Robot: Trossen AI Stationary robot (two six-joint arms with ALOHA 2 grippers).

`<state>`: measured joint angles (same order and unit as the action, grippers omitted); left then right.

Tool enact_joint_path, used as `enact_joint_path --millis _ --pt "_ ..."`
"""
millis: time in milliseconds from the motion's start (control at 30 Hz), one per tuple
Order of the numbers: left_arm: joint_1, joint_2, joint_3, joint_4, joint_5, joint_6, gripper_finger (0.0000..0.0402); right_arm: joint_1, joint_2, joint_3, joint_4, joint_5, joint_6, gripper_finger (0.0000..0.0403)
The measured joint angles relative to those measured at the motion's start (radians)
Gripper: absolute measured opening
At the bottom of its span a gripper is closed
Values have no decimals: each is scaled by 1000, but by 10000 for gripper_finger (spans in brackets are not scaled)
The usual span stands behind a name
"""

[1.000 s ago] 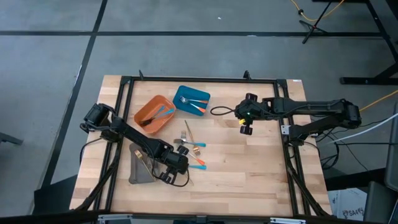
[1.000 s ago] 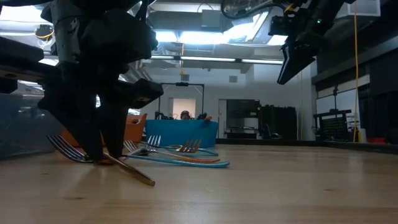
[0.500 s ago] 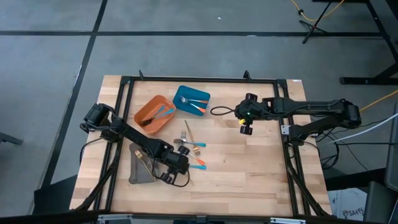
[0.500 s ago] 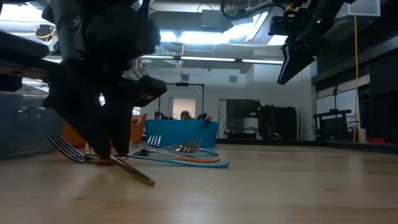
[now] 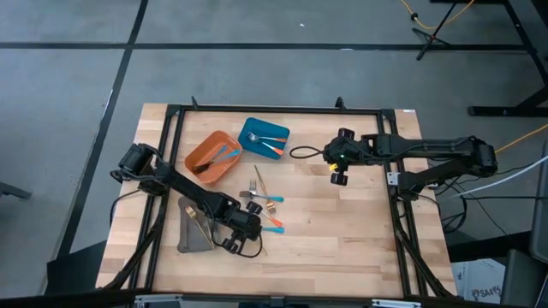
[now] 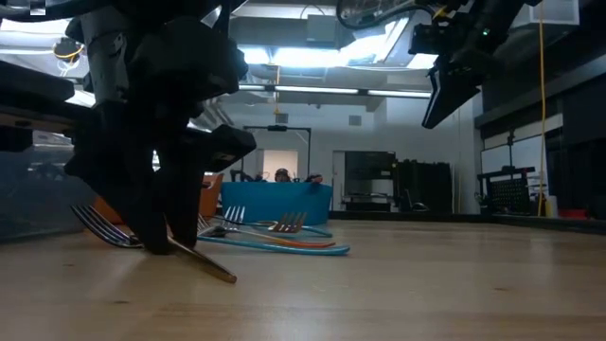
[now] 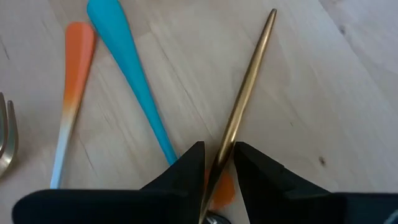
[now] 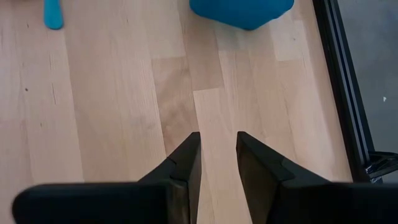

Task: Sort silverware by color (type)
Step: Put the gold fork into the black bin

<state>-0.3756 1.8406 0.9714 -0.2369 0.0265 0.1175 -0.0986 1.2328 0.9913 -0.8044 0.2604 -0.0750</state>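
1. Overhead: my left gripper point(image 5: 242, 229) sits low over the worktop's front-left part, at the near end of the loose silverware point(image 5: 264, 205), with the grey tray point(image 5: 190, 233) just beside it toward the left edge. The orange tray point(image 5: 211, 156) and the blue tray point(image 5: 265, 139) lie side by side toward the back edge, each with a few pieces in it. My right gripper point(image 5: 339, 175) hangs over the right half of the worktop point(image 5: 342, 239), well apart from the cutlery. This view shows the trays and both arms together, but my fingers are too small here to read.

2. Table-level: my left gripper point(image 6: 161, 237) fills the near left, its tips down at the wood on a gold handle point(image 6: 204, 262) that slants out toward the camera. Behind it lie forks point(image 6: 284, 224) and a blue-and-orange handle point(image 6: 284, 246), with the orange tray point(image 6: 206, 194) and blue tray point(image 6: 276, 202) farther back. My right gripper point(image 6: 453, 85) hangs high and clear of the table, something the overhead view cannot tell.

3. Left wrist: only here do my left gripper's point(image 7: 219, 163) jaws show plainly: nearly closed, with the gold handle point(image 7: 249, 84) between them, not yet pinched. A blue handle point(image 7: 127, 78) and an orange handle point(image 7: 76, 68) lie just beside it on the wood.

4. Right wrist: my right gripper point(image 8: 217, 152) has its jaws slightly parted with nothing between them, over bare wood. The blue tray's point(image 8: 241, 11) edge and the tip of a blue handle point(image 8: 53, 15) show farther off.
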Motion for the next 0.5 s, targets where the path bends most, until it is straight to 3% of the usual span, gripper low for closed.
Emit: enact_joint_path --millis 267,500 --pt "0 8 0 5 -17 0 80 0 0 0 0 0 0 92" --pt "0 10 0 11 -17 51 37 0 0 0 0 0 0 92"
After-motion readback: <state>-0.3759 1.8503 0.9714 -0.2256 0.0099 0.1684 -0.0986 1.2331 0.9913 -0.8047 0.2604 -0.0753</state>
